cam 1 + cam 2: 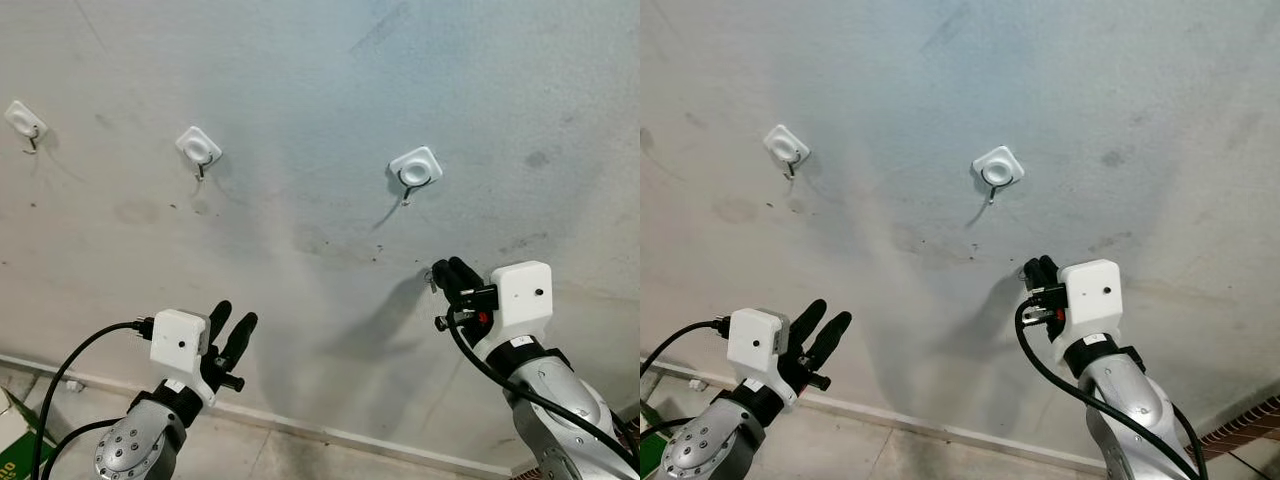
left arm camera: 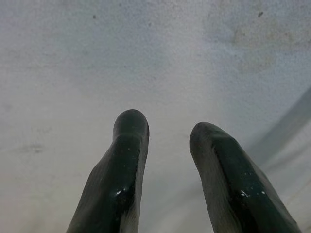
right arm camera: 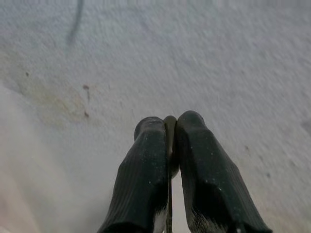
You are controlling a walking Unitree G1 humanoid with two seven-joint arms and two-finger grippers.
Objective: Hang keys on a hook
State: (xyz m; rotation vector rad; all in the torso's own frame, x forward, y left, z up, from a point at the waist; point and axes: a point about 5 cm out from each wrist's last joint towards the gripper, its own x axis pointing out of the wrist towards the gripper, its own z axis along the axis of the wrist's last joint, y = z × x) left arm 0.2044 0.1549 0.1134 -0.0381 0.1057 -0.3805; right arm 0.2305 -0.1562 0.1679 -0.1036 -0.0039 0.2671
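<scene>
Three white adhesive hooks sit on the pale wall: one at the far left (image 1: 25, 120), a middle hook (image 1: 199, 148) and a right hook (image 1: 414, 168). My right gripper (image 1: 447, 274) is below and slightly right of the right hook, close to the wall, shut on a thin flat key (image 3: 169, 127) pinched between its fingers. A small metal piece (image 1: 430, 285) hangs at its fingertips. My left gripper (image 1: 233, 316) is lower left, open, holding nothing, pointing at bare wall.
A white baseboard (image 1: 300, 425) runs along the foot of the wall above a tiled floor. A green and white box (image 1: 15, 445) sits at the bottom left corner. Black cables loop from both wrists.
</scene>
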